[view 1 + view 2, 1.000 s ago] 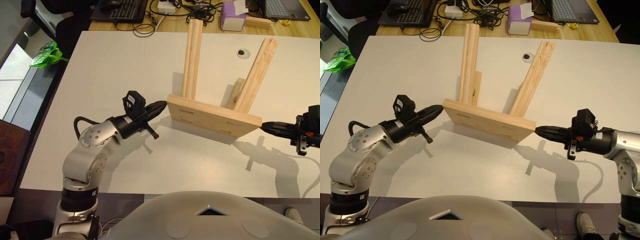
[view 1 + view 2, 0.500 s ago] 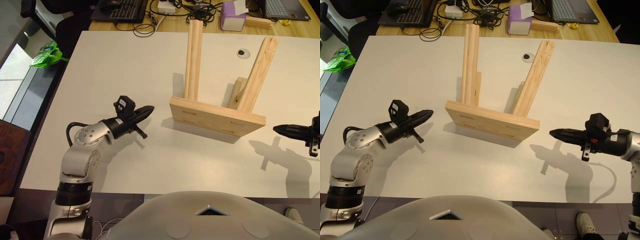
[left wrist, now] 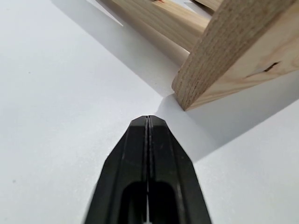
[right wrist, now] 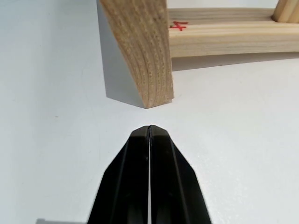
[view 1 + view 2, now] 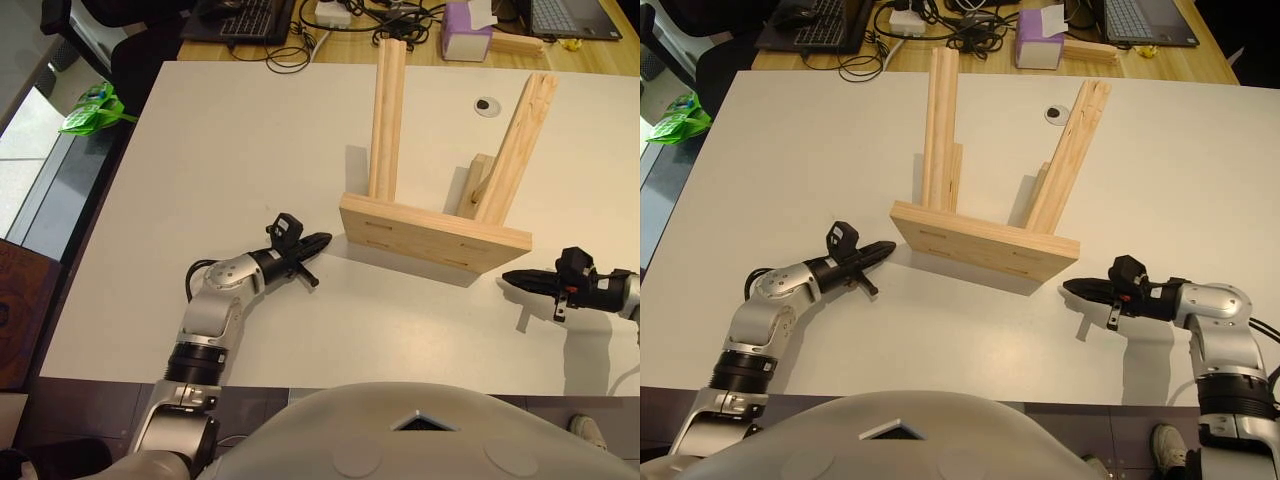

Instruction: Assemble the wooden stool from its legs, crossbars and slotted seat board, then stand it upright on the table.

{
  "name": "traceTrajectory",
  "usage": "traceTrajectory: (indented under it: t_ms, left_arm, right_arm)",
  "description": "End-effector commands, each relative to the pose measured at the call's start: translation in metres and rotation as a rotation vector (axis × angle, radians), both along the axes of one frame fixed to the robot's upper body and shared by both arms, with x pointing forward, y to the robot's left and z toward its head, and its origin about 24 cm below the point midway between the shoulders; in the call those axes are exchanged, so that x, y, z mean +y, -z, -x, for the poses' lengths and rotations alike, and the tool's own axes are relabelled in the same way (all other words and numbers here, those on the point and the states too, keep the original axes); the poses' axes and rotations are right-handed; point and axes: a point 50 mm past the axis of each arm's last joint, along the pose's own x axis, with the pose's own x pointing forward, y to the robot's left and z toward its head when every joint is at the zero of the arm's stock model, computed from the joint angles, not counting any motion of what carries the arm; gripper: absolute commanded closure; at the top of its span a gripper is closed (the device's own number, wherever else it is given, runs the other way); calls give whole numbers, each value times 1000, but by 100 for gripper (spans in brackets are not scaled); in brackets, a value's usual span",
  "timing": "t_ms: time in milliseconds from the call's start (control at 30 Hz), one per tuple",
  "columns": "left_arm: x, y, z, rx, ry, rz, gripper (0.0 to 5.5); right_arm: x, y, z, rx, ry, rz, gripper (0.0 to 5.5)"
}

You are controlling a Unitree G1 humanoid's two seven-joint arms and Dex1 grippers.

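Stool (image 5: 436, 236): you've got it assembled but lying on its side, in the right half of the table (image 5: 230, 150), roughly midway between the near and far edges.
Seat board (image 5: 980, 243): it stands on one long edge with its flat face toward the near edge, and it runs slightly skewed to that edge.
Legs: the left leg (image 5: 387, 110) and right leg (image 5: 522, 140) both point toward the far edge, with the right one splayed outward.
Crossbar (image 5: 476, 186): a short piece shows beside the right leg, close behind the seat board.
Left jaws: clenched together with nothing between them, low over the table. The tip sits just short of the seat board's left bottom corner, with a small gap showing in the left wrist view.
Right jaws: also pressed together and empty, low over the table. The tip points at the seat board's right end and is near it but not touching.
Left arm (image 5: 225, 295): it reaches in from the near edge, left of centre.
Right arm (image 5: 1210, 305): it reaches in from the near right corner.
Table hole (image 5: 486, 105): a dark round one, between the two legs near the far edge.
Beyond the far edge: a purple box (image 5: 466, 30), a keyboard (image 5: 240, 15) and cables.
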Motion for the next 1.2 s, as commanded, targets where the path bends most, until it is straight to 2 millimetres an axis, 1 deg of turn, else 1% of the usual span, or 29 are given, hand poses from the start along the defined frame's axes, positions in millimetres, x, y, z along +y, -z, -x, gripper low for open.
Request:
traceTrajectory:
  t_ms: [33,133,400,533,700,867,1000,1200]
  left_arm:
    - [-4,2,-3,-5,18,-9,547]
    - [-10,4,-5,-10,24,-6,547]
    - [-26,3,-3,-16,54,24,547]
    - [-31,4,-3,-15,62,33,547]
    - [-33,3,-3,-17,64,39,547]
    - [-36,3,-1,-14,74,48,547]
    - [-39,2,3,-10,86,56,547]
    - [-35,3,6,0,76,44,547]
  right_arm:
    - [4,9,-4,-13,1,16,550]
    - [4,13,-4,-16,10,25,550]
    - [4,17,-12,-48,27,43,550]
    - [10,20,-15,-54,11,34,550]
    - [19,22,-18,-46,-41,26,550]
    - [21,22,-17,-43,-49,21,550]
    - [21,20,-17,-47,-50,19,550]
    - [13,19,-13,-43,-36,36,550]
